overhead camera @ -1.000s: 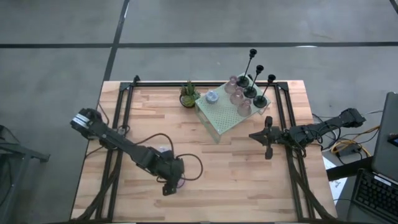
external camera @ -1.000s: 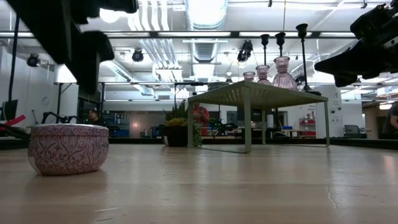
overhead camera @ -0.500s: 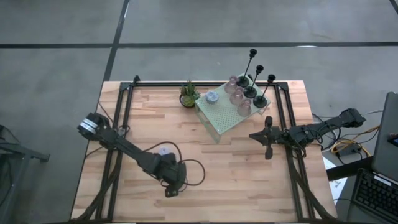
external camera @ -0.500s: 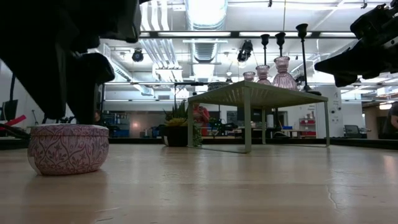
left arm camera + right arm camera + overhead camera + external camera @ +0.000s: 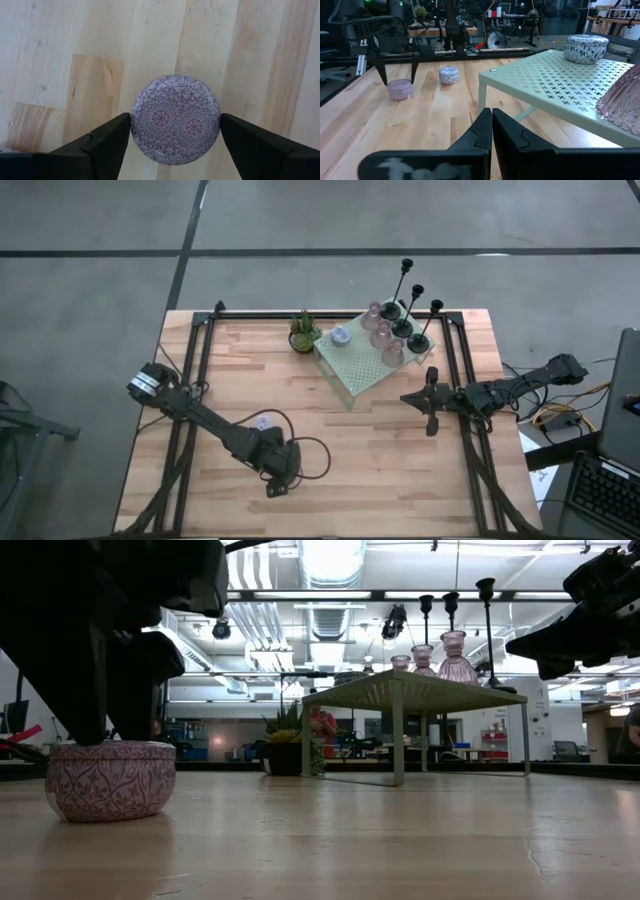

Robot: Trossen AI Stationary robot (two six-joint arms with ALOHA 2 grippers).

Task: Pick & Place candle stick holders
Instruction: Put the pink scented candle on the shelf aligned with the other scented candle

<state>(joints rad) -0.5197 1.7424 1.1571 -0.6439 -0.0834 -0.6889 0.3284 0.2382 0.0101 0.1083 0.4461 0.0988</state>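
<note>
A pale wooden table (image 5: 330, 430) fills the high view, with a workshop of benches and ceiling lights showing beyond it in the low view. At its far side stands a green perforated stand (image 5: 365, 362) carrying most of the candle holders: three black stemmed holders (image 5: 412, 312), pinkish glass cups (image 5: 382, 336) and a blue patterned round tin (image 5: 585, 48). A small potted plant (image 5: 304, 332) sits just beside the stand.

Near the front of the table, the left gripper (image 5: 175, 131) hangs straight over a pink patterned round tin (image 5: 175, 119), its fingers (image 5: 107, 140) spread wide and standing either side of the tin's wall, close to it or just touching; the view does not settle which. A lilac round tin (image 5: 448, 75) rests on the wood a little farther off.

The pink tin looks small, rigid and light, with a smooth curved wall that could slip under a loose pinch. Taking it across its widest line, low on the wall, seems the safest hold.

The right gripper (image 5: 491, 122) waits near the stand with its fingers pressed together, holding nothing.
</note>
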